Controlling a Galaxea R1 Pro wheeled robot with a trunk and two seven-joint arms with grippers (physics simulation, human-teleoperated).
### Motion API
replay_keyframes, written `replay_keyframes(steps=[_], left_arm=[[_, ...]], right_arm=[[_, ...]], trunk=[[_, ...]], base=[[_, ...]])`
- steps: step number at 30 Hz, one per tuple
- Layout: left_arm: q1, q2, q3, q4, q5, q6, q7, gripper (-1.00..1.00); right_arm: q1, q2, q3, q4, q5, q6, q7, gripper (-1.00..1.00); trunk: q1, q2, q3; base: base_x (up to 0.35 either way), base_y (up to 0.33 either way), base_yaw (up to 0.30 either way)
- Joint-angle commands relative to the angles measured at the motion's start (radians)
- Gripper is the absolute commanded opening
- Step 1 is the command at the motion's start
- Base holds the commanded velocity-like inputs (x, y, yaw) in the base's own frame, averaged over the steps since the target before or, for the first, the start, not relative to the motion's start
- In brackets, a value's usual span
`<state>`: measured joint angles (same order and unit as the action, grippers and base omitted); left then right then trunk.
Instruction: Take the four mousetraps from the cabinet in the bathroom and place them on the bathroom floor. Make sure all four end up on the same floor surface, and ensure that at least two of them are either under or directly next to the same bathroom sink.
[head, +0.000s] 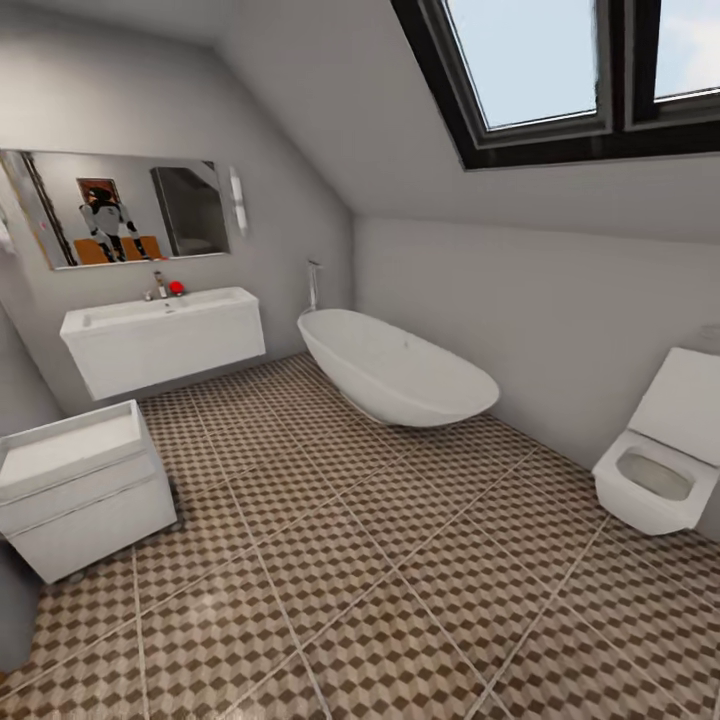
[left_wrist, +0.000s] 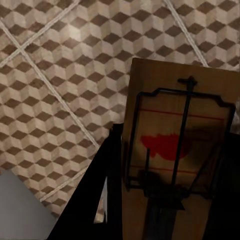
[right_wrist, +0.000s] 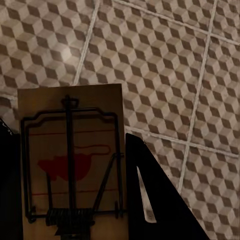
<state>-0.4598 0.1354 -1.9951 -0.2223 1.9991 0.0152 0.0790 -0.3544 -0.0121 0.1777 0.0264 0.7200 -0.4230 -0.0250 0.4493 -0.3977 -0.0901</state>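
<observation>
Between the dark fingers of each gripper, one flat tan wooden mousetrap with dark wire bar and red mark: left gripper (left_wrist: 165, 200) pinching the left-held mousetrap (left_wrist: 175, 150), right gripper (right_wrist: 75, 200) pinching the right-held mousetrap (right_wrist: 72, 160), long axes running out along the fingers, cube-patterned brown and beige tiled bathroom floor (head: 400, 600) beneath both. Ahead and to the left, white wall-hung rectangular bathroom sink (head: 165, 340), open tiles under it. Nearer, white drawer unit (head: 80, 490) crowding the left side; white oval bathtub (head: 395, 365) and white toilet (head: 660, 460) well clear to the right.

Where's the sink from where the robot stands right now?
In the head view the bathroom sink hangs on the far wall at the left, under the mirror, between the white drawer unit and the bathtub.
</observation>
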Motion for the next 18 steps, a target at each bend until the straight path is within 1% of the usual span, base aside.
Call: replay_keyframes(steps=[1, 18], left_arm=[[-0.002, 0.002, -0.004, -0.001, -0.001, -0.002, 0.011, -1.00], [-0.002, 0.007, -0.007, 0.002, -0.002, -0.004, 0.014, -1.00]], right_arm=[[-0.001, 0.000, 0.008, 0.003, -0.008, -0.005, 0.000, -1.00], [-0.001, 0.000, 0.008, 0.003, -0.008, -0.005, 0.000, -1.00]], trunk=[[0.001, -0.002, -0.002], [0.001, -0.002, -0.002]], base=[[0.000, 0.000, 0.291], [0.000, 0.000, 0.291]])
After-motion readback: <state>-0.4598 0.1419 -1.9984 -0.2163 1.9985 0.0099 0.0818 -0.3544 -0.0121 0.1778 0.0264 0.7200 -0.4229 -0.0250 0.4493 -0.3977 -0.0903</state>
